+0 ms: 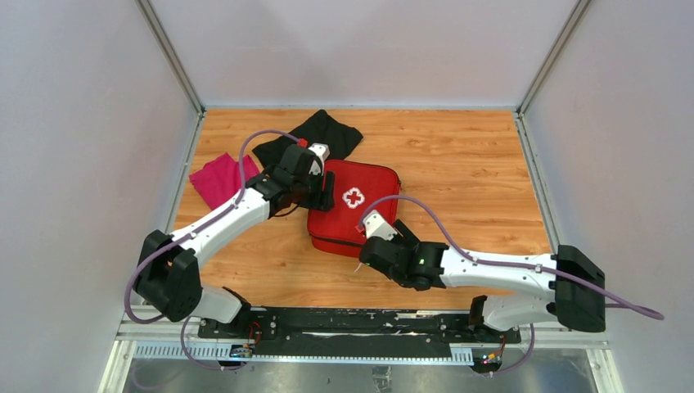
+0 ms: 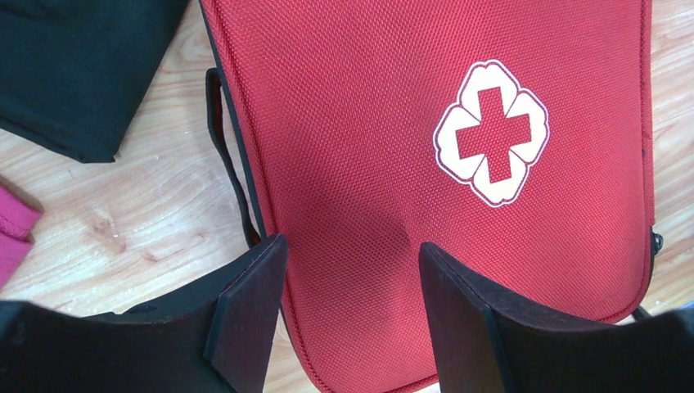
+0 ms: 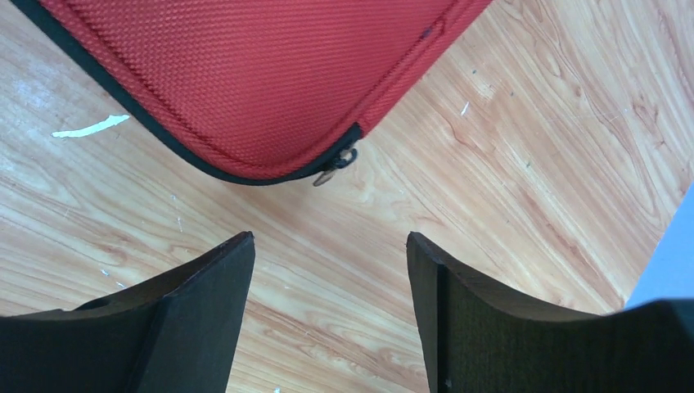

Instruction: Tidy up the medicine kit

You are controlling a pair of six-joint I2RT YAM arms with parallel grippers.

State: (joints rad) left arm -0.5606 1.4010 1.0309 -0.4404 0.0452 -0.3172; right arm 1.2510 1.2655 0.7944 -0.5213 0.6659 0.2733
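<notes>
The medicine kit [image 1: 364, 214] lies closed and flat on the wooden table, a red zip-around case with a red cross in a white emblem [image 2: 491, 133] on its lid. My left gripper [image 1: 325, 193] hovers open over the kit's left edge. In the left wrist view the left gripper [image 2: 352, 246] has one finger by the rim and one over the lid, gripping nothing. My right gripper [image 1: 362, 262] is open just off the kit's near corner. In the right wrist view the right gripper [image 3: 330, 237] has only bare wood between its fingers. The zipper pull [image 3: 334, 164] lies ahead of it.
A black cloth [image 1: 315, 135] lies behind the kit at the back left, and a magenta cloth [image 1: 219, 178] lies left of it. Both also show in the left wrist view: black cloth [image 2: 74, 74], magenta cloth [image 2: 12, 229]. Grey walls enclose the table on three sides.
</notes>
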